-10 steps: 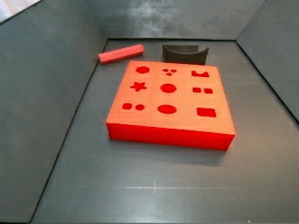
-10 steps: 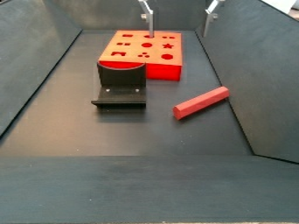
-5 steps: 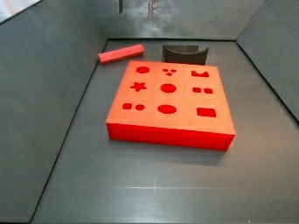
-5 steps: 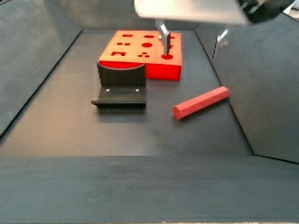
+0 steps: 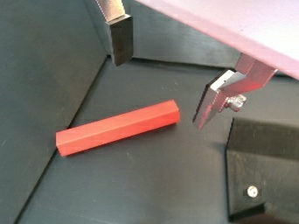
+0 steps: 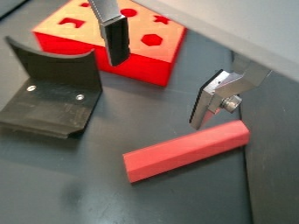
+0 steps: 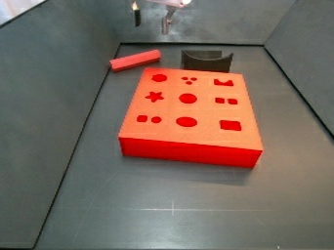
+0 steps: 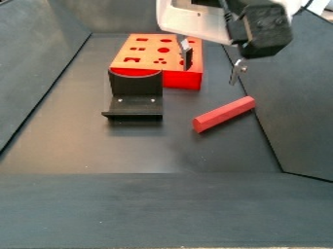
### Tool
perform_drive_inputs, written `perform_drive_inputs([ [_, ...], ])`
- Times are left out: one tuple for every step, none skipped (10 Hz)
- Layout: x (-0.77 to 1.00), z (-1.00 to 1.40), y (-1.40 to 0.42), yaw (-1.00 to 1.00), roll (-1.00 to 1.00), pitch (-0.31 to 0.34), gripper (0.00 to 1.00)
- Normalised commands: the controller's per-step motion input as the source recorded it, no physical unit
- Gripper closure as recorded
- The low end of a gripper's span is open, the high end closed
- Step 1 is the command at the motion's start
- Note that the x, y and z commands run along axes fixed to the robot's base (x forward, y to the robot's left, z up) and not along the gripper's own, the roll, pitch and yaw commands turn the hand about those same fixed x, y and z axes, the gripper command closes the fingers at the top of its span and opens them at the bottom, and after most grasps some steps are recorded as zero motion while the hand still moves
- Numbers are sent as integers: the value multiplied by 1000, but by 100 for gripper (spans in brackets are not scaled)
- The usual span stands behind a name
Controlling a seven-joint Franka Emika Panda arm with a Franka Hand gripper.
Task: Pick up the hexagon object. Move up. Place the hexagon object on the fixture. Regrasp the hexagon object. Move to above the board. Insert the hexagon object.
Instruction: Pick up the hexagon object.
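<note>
Gripper (image 6: 163, 74) spread wide, nothing held, poised above hexagon object (image 6: 187, 150) and apart from it. Hexagon object (image 8: 224, 113) lying flat on the dark surface (image 8: 143, 185), just beside fixture (image 8: 134, 93), near the board (image 8: 158, 60). In wrist views (image 5: 163, 74), silver fingers (image 5: 215, 96) clear of the bar. Board cut-outs unoccupied.

The pincer (image 6: 158, 72) hangs above the floor, fingers (image 6: 114, 39) spread, holding nothing.
</note>
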Motion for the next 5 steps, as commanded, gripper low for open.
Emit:
perform_drive_inputs([
  [0, -454, 151, -520, -304, -76, 0],
  [-31, -500, 177, -506, -287, -46, 0],
  [-9, -637, 297, -443, -207, -90, 0],
  [34, -469, 326, -411, -217, -211, 0],
  [137, -377, 343, -371, -263, -237, 0],
])
